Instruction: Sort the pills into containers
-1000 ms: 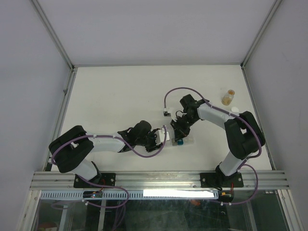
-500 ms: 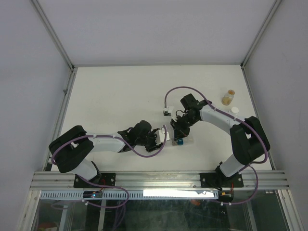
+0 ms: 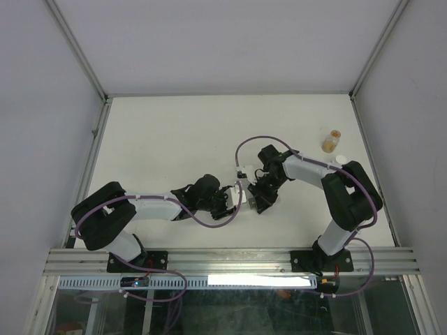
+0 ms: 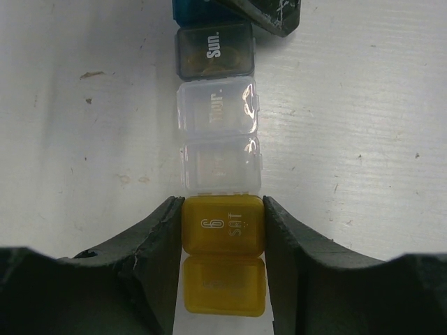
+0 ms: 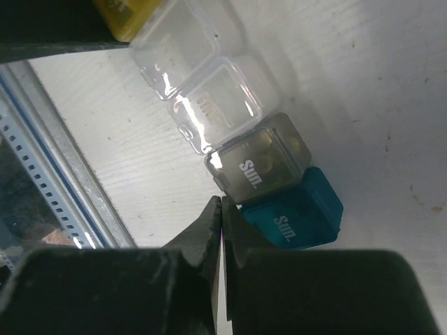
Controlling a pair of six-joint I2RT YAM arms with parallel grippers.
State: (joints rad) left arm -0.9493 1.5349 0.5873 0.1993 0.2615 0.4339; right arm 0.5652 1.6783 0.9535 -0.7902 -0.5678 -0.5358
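The containers are a row of small pill-box cells lying on the white table: yellow (image 4: 222, 225), two clear (image 4: 218, 139), grey (image 4: 214, 51) and teal (image 4: 192, 10). My left gripper (image 4: 222, 213) is shut on the yellow cell, one finger pressed to each side. My right gripper (image 5: 222, 202) is shut with nothing between its fingers. Its tips touch the near corner of the grey cell (image 5: 262, 162), right beside the teal cell (image 5: 297, 209). Tan pills (image 5: 272, 145) show dimly through the grey lid. From above, both grippers (image 3: 234, 199) (image 3: 257, 201) meet over the box and hide most of it.
A small bottle with tan-orange contents (image 3: 331, 140) stands at the back right, its white cap (image 3: 341, 160) lying just in front of it. The aluminium rail (image 5: 42, 181) runs along the table's near edge, close to the box. Grey walls enclose the table.
My right gripper has shifted a little toward the near edge, covering the teal cell in the top view. The left arm keeps its grip and has not moved.
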